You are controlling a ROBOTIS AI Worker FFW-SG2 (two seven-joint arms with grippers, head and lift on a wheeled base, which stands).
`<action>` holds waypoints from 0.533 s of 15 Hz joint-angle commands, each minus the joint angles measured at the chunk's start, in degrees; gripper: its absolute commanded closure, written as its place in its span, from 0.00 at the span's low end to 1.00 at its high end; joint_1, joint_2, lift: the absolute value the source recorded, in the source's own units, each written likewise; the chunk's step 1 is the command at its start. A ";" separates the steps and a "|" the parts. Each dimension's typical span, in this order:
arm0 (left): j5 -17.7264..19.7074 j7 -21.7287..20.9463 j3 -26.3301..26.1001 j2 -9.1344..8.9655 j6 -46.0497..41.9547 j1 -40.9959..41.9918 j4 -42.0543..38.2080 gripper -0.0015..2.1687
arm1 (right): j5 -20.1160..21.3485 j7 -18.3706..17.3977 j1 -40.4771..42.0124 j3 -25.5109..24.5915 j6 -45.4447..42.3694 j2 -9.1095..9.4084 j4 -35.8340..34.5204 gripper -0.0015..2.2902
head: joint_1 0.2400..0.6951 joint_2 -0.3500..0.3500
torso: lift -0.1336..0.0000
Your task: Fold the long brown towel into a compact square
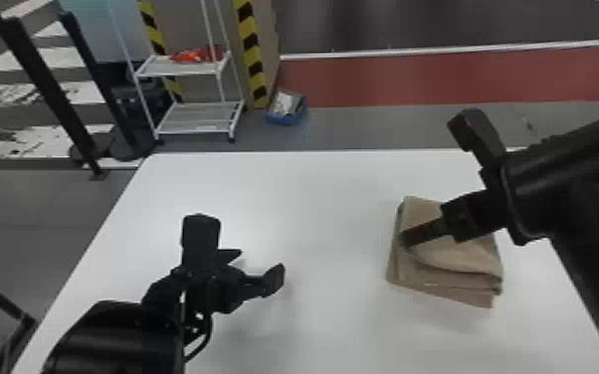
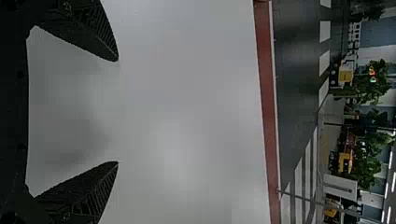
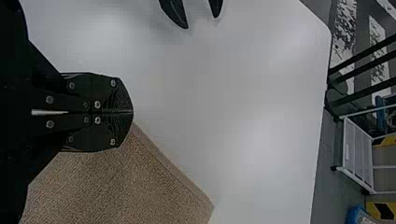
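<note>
White bench, shaky hold on a towel corner

Red flooring beyond the bench, and a white rack on the floor far past the left claw. Brown towel just beneath the right claw, stacked into a layered, roughly four-sided pad. Right claw clenched, seemingly on a corner of the uppermost layer; depth of the bite impossible to tell. Left claw released and empty, over the bench, well apart from the towel.

Main danger: losing that corner. Could slip from a shallow pinch under a quick pull, with a bowed, skewed top layer as the result. Next likeliest — a lower layer nipped together with the top one, or dragged by friction against it, and so an undone fold. Risk, too, of the whole pad sliding over the smooth bench after the right claw, with nothing pinning it from the other side. Edges uneven below the right claw, lower layers poking out; hence a crooked square, without some lining up first. Also possible — cloth clinging to the fingers at release and lifting again.
</note>
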 commanded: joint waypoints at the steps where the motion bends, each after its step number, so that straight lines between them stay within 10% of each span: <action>1: -0.01 0.00 -0.06 0.03 0.00 -0.13 0.11 0.05 | 1.41 0.00 0.17 2.89 0.65 0.76 2.64 0.57 | 1.00 0.72 | 0.07; 4: -0.01 0.00 -0.06 0.03 0.00 -0.22 0.46 0.05 | 1.76 -0.09 0.34 3.86 0.65 1.38 4.49 0.57 | 1.00 0.74 | 0.07; 8: -0.01 0.00 -0.15 0.03 -0.17 -0.31 0.81 0.05 | 0.18 -0.09 3.24 1.40 0.65 1.20 2.02 0.05 | 1.00 0.75 | 0.07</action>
